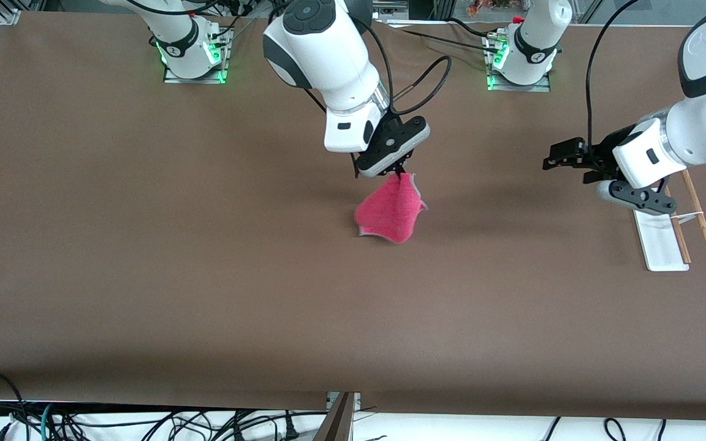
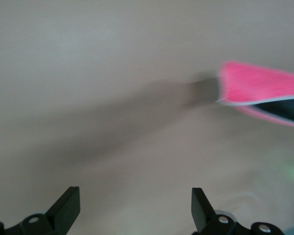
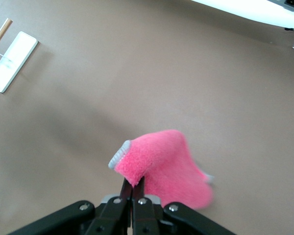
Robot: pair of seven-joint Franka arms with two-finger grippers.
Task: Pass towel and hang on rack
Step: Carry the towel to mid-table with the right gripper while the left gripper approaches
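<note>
Front view: right gripper point(image 1: 399, 172) clenched on a corner of the towel point(image 1: 390, 211), which hangs over mid-table. Left gripper point(image 1: 550, 163), jaws spread and empty, moves beside the rack point(image 1: 662, 245) at the left arm's end.

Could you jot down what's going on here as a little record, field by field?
towel: pink towel, hanging in the air over mid-table
right gripper: shut on the towel's top corner
left gripper: open, empty, moving over the table beside the rack
rack: white base, two wooden rods, at the left arm's end
hand-over: not yet done
</note>
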